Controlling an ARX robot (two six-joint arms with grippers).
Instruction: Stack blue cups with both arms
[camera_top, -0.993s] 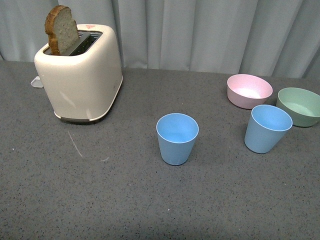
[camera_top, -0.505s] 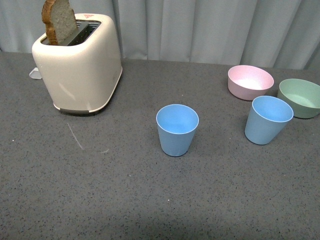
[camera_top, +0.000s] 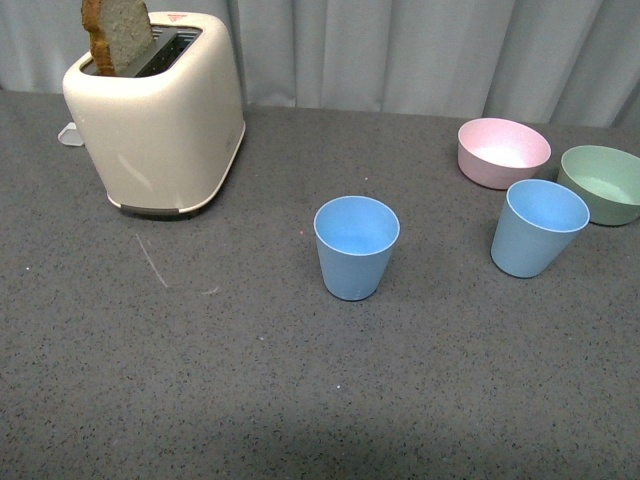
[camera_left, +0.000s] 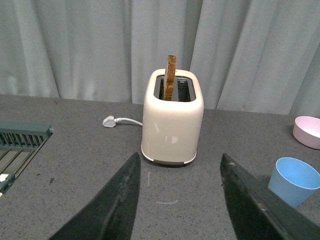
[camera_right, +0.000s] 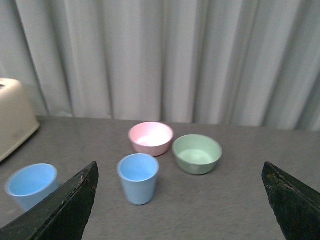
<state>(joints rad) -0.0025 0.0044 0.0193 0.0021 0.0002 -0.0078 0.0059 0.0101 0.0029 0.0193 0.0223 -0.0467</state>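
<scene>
A dark grey speckled tabletop fills the scene; pale grey pleated curtains hang along its far edge, under soft, even light.

Left pincer has jaws about half open and still opening; right pincer has jaws spread wide apart.

Everything stands on the table. The middle cup is near its center. The toaster is at this cup's 10 o'clock, well apart, with bread up in a slot. A plug lies at the toaster's 9 o'clock. The right cup is at the middle cup's 3 o'clock. The left bowl sits at the right cup's 11 o'clock and the right bowl at its 2 o'clock, both near. A curtain hangs behind the table.
</scene>
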